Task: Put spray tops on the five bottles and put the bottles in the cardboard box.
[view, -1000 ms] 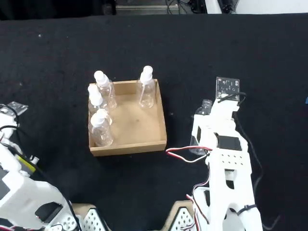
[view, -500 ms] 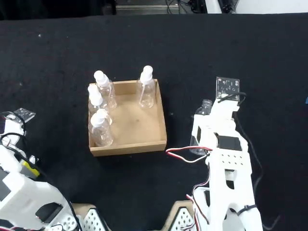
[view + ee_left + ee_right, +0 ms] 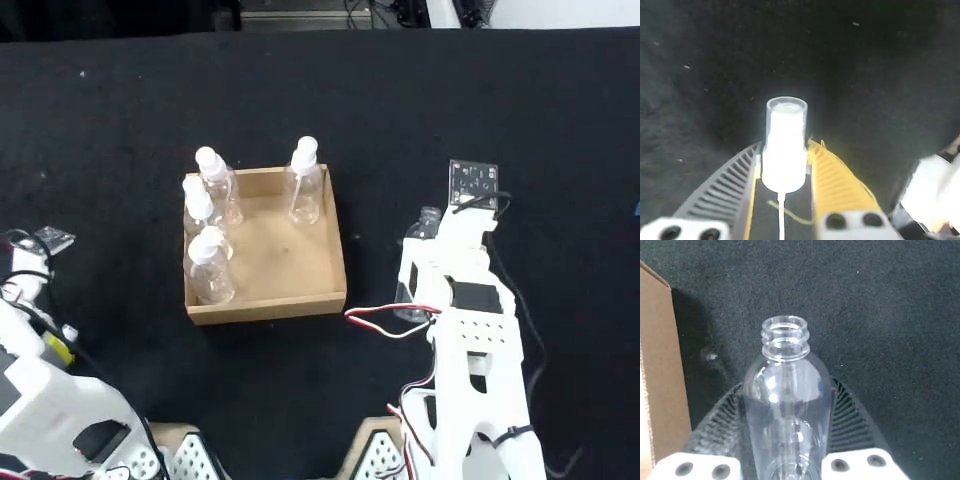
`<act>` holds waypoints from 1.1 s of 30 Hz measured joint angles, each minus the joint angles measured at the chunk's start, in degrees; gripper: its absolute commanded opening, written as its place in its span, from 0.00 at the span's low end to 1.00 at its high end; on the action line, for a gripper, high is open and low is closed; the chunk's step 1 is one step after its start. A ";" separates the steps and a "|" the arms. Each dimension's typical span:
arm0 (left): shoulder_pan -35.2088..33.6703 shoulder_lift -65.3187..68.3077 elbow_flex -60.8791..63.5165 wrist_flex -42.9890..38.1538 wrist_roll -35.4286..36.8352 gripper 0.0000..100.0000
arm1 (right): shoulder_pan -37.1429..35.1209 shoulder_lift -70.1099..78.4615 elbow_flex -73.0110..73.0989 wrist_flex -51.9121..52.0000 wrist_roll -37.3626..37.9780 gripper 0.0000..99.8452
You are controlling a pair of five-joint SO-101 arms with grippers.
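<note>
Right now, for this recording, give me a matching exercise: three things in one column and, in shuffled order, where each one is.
Things:
1. spray top
2. uncapped bottle
3. four capped bottles

Places:
A. standing in the cardboard box
B. held in the right hand
C. held in the left hand

Pairs: 1-C, 2-B, 3-A

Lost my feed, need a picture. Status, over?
Left pincer shut on spray top. Right pincer shut on uncapped bottle, beside cardboard box. Four capped bottles boxed.
</note>
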 measured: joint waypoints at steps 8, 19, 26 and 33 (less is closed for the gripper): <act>0.00 0.00 -9.85 10.73 4.84 0.03 | 0.00 0.00 0.00 0.00 0.00 0.01; 0.70 -14.86 -11.52 7.74 31.91 0.03 | 0.00 -9.67 0.00 3.60 0.00 0.01; 6.42 -24.53 -13.19 0.88 57.85 0.03 | 0.00 -29.36 0.53 6.07 0.09 0.01; 18.55 -34.20 -23.91 0.26 76.31 0.03 | -6.42 -41.76 0.53 6.07 0.09 0.01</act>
